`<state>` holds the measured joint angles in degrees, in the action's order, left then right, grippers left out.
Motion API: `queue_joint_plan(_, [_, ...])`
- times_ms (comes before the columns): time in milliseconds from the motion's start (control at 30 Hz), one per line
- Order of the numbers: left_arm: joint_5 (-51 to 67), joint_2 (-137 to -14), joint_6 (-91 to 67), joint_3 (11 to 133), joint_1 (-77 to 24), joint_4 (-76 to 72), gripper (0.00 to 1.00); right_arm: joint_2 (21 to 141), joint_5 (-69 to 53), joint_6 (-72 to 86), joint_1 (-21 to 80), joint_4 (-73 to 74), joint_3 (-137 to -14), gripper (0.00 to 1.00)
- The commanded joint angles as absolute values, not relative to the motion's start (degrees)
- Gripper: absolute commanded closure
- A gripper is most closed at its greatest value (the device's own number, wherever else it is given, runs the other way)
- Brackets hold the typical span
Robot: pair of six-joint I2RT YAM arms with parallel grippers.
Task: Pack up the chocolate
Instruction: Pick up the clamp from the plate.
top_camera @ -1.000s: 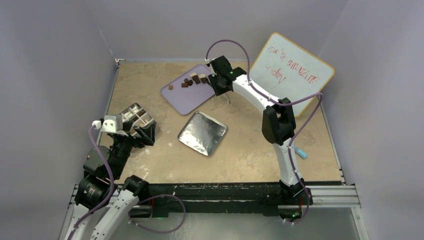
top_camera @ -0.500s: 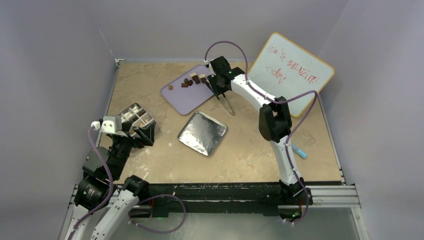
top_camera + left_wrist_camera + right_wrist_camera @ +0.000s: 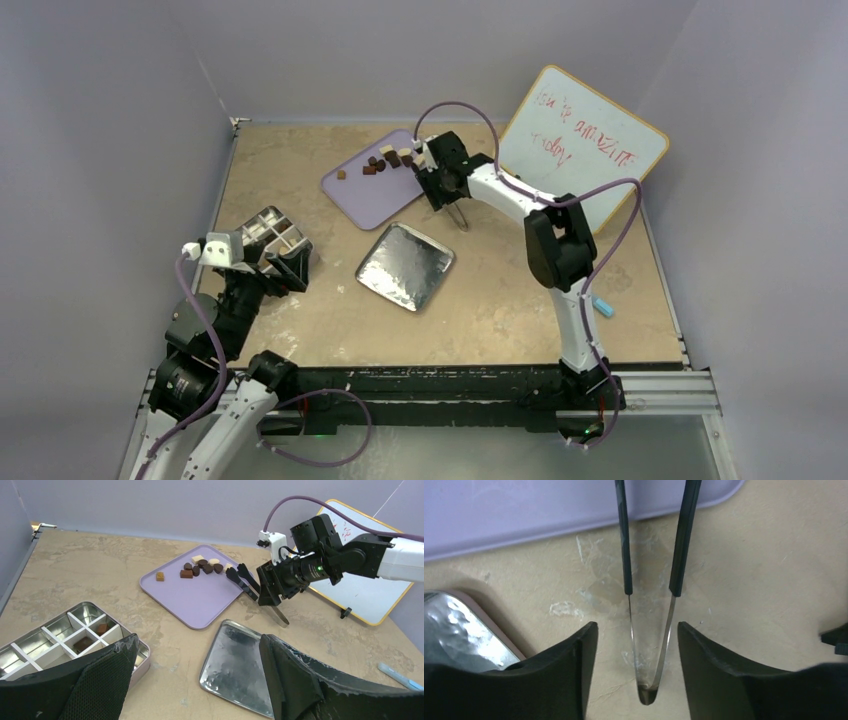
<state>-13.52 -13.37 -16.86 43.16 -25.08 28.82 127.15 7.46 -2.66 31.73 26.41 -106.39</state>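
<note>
**A:** Nothing at the left has budged. At upper centre of the top view, the right end effector (image 3: 636, 630) has turned at the wrist, and its jaws have spread since a second ago.

**B:** Progress, left to right?

**A:** At the left, the compartment tin (image 3: 50, 622) holds two brown pieces (image 3: 102, 628) and a pale one, and its other cells look bare. The left end effector (image 3: 197, 642) hovers by it, jaws wide, holding nothing. Barely begun, I'd judge.

**B:** And the remainder?

**A:** The rest of the chocolate (image 3: 202, 568) — about nine lumps — is clustered at the upper end of the lilac tray (image 3: 200, 605), centre of the left wrist view. The foil square (image 3: 235, 665) lies below the tray, apart from it.

**B:** The right side?

**A:** Its fingers stand either side of the tongs (image 3: 623, 540) at the hinge without touching. Released, it seems, with the tongs lying on the surface (image 3: 749, 580). The tong tips reach over the tray's edge toward the cluster's right end. In the top view the chocolate sits just upper left of that end effector — none of it gripped.
</note>
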Motion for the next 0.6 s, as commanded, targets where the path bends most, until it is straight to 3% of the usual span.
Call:
queue_joint_plan(0, [-13.56, -13.51, -16.26, 42.57, -24.85, 27.69, 0.12, 121.38, 5.71, -4.29, 31.22, 17.44, -100.24, 0.35])
queue_joint_plan(200, [-13.52, -13.95, -16.17, 42.71, -24.87, 27.70, 0.12, 121.64, 6.80, -5.79, 30.97, 11.94, -96.17, 0.30])
queue_joint_plan(567, [-13.54, -14.49, -16.26, 42.63, -24.87, 27.60, 0.12, 124.72, 6.92, -5.71, 29.80, 6.61, -93.26, 0.40])
